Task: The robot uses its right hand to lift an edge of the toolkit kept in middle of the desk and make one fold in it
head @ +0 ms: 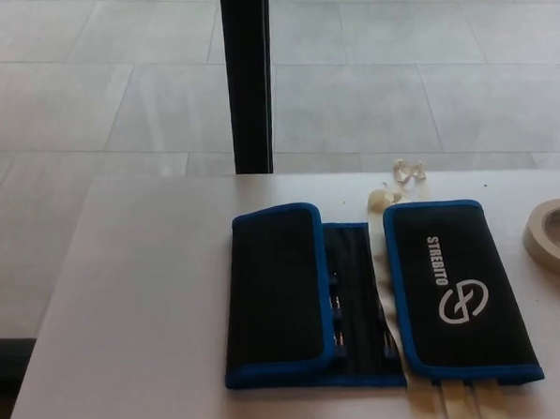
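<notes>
Desk (pixel 144 301) was white, mostly bare on the left side, grey floor tiles and a black post (pixel 249 80) behind it. Neither hand was anywhere in shot, so can't say if the fingers were spread, pressed together or pinching anything.

Toolkit (pixel 360 294) sat about mid-desk, slightly right of center. Black fabric w/ blue trim, long axis running left-right across the desk. Left flap (pixel 275 299) lay folded in over the middle, the middle strip (pixel 360 299) showed tool pockets, and the right flap (pixel 458 289), the one w/ the white logo, lay flat w/ its blue edge facing left.

Some crumpled pale bits (pixel 396 186) lay just behind the kit, and a tape roll (pixel 556 237) sat near the right edge, apart from the kit.

Imo the right flap's outer edge is the one to grab, since the right arm would come in from that side, then swing it leftwards over the middle. Tape roll is kinda in that approach lane tho.
</notes>
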### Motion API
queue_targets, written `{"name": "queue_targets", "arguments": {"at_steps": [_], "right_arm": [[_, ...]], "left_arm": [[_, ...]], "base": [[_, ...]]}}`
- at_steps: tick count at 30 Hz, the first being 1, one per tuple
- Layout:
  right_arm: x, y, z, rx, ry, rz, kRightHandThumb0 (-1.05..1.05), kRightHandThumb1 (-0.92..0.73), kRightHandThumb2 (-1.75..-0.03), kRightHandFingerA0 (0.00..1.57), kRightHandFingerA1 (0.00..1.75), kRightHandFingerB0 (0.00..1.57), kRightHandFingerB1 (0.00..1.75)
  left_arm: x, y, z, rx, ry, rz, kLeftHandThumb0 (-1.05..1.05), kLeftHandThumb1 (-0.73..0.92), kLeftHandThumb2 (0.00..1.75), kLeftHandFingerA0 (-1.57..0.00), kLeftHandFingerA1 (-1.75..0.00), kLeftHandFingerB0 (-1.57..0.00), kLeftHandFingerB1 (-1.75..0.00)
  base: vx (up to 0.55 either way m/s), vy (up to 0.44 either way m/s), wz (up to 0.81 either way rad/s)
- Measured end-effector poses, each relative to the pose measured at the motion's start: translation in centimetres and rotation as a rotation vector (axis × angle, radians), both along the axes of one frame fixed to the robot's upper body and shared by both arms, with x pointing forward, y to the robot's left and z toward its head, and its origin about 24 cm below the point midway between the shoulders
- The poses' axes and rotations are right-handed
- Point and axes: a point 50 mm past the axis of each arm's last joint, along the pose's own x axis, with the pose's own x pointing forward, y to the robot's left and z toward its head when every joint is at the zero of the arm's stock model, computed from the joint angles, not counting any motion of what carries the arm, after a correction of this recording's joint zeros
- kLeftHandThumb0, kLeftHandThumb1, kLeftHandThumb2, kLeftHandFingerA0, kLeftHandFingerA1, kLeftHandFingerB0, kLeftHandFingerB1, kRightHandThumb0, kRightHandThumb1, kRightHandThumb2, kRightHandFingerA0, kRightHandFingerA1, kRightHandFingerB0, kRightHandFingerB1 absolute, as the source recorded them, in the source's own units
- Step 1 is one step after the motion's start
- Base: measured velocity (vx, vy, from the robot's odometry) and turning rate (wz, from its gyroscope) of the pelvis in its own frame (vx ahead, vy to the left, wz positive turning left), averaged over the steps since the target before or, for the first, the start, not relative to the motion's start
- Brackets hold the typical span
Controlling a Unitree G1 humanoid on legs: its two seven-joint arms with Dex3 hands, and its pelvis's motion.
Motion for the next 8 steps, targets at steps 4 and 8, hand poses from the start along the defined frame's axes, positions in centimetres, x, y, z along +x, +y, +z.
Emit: {"name": "queue_targets", "arguments": {"at_steps": [4,8], "right_arm": [[-2.0,-1.3,-2.0,0.069,0.022,-0.108,-0.71,-0.85,-0.66,0.69,1.13,0.37,0.84],[-3.7,-2.0,-3.8,0.131,0.036,-0.197,-0.65,-0.68,-1.1,0.72,1.0,0.3,0.68]], "left_arm": [[0.0,0.0,0.0,0.0,0.0,0.0,-0.64,0.78,0.63,-0.67,-0.59,-0.48,-0.49],[0.0,0.0,0.0,-0.001,0.001,0.001,-0.64,0.77,0.63,-0.66,-0.62,-0.49,-0.51]], "base": [[0.0,0.0,0.0],[0.0,0.0,0.0]]}}
